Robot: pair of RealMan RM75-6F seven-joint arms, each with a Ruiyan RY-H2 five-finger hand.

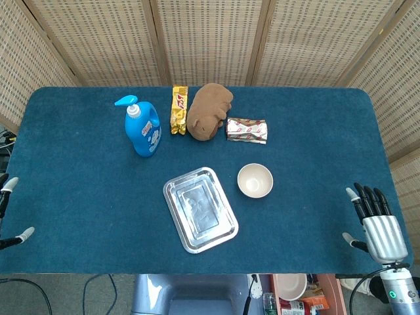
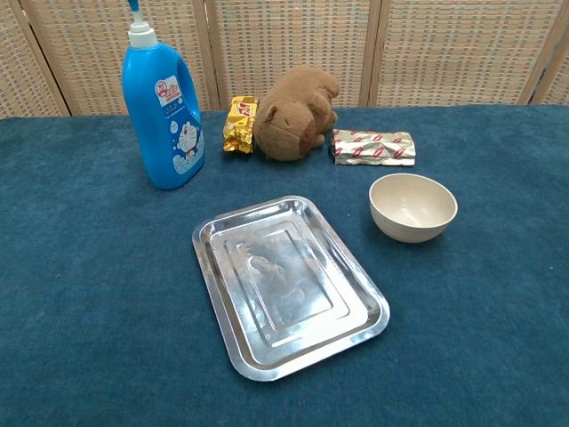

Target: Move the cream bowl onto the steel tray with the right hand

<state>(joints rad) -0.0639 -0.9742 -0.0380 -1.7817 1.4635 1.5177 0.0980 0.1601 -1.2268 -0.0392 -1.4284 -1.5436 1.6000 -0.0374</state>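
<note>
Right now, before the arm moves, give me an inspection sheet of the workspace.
Surface: table covered in blue cloth.
Job's things: cream bowl upright, empty, beside the steel tray, apart from it; tray empty.
Clutter: blue pump bottle, gold snack packet, brown plush toy, red-patterned silver packet, along the far side.
Hands: right hand open at the table's edge; left hand only partly in view.
Cables: cables on the floor.
Surroundings: woven screen behind.

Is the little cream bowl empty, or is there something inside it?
Empty. The cream bowl stands upright on the blue table, and both views show only its bare, pale inside. It sits beside the steel tray, not on it.
</note>
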